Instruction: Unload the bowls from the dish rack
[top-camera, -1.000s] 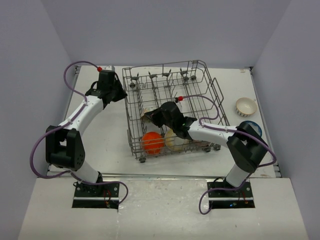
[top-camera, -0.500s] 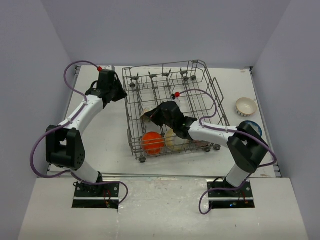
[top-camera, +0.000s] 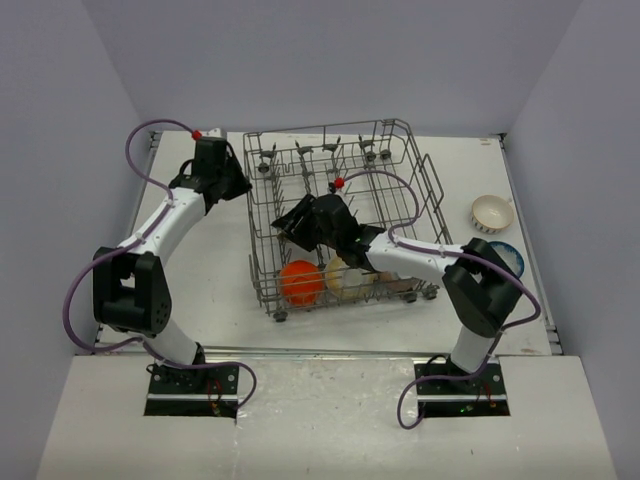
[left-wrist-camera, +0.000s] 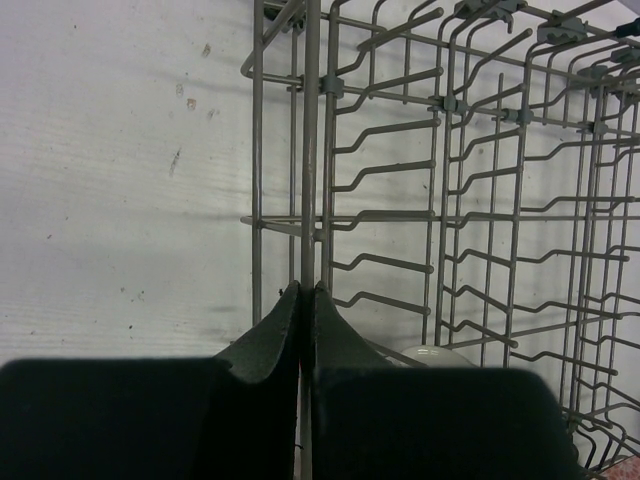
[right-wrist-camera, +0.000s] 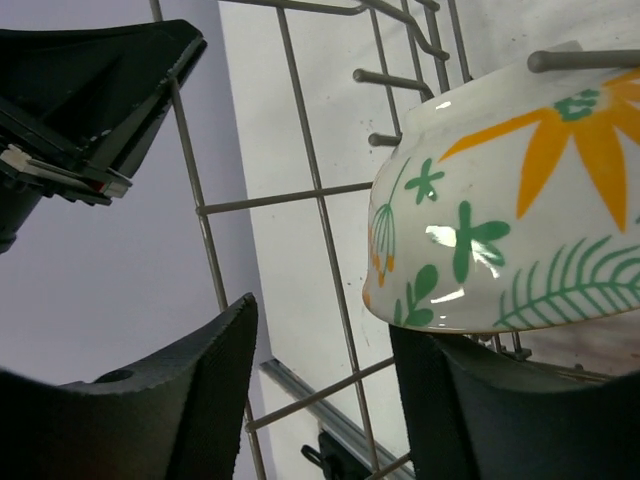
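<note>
The grey wire dish rack (top-camera: 400, 170) stands mid-table. An orange bowl (top-camera: 300, 282) and a cream-yellow bowl (top-camera: 348, 278) lie in its near part. My right gripper (top-camera: 290, 225) is inside the rack near its left side, jaws open (right-wrist-camera: 325, 330). A white bowl with orange and green floral marks (right-wrist-camera: 520, 220) sits just above the right finger (right-wrist-camera: 450, 400), not between the jaws. My left gripper (top-camera: 237, 185) is shut on the rack's left rim wire (left-wrist-camera: 308, 200). A pale bowl (left-wrist-camera: 435, 353) peeks out behind its fingers.
Two bowls stand on the table right of the rack: a whitish one (top-camera: 492, 212) and a blue-and-white patterned one (top-camera: 505, 255). Upright tines (left-wrist-camera: 470, 180) and side wires surround my right gripper. Walls close in the table on three sides.
My right gripper has opened and shifted slightly left inside the rack, with its cable swinging left. The left gripper holds the rim as before.
</note>
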